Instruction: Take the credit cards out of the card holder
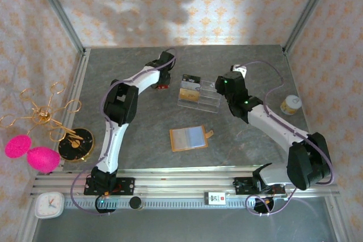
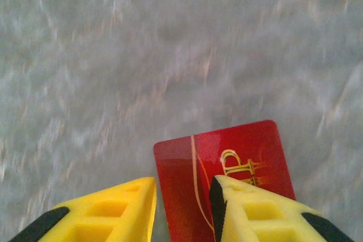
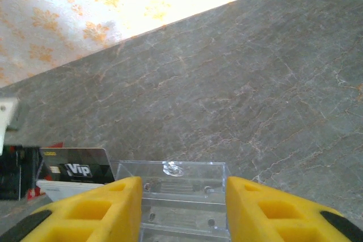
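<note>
While card holder (image 1: pixel 189 138) lies open at lower centre of top view, red credit card (image 2: pixel 238 145) sits flat on table (image 2: pixel 113 55), left gripper (image 2: pixel 182 182) jaws apart astride its edge; right gripper (image 3: pixel 182 181) jaws apart over clear acrylic stand (image 3: pixel 187 199).

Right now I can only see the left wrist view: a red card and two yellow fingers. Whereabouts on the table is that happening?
Observer: At the far side of the table, with the left gripper just left of a clear stand.
Operator: And the card holder?
Observer: The card holder lies open in the middle of the table, apart from both grippers.
Operator: What is the other arm up to?
Observer: The right gripper has its fingers apart at the right end of the clear stand, which holds a black card. I cannot tell whether it presses the stand.
</note>
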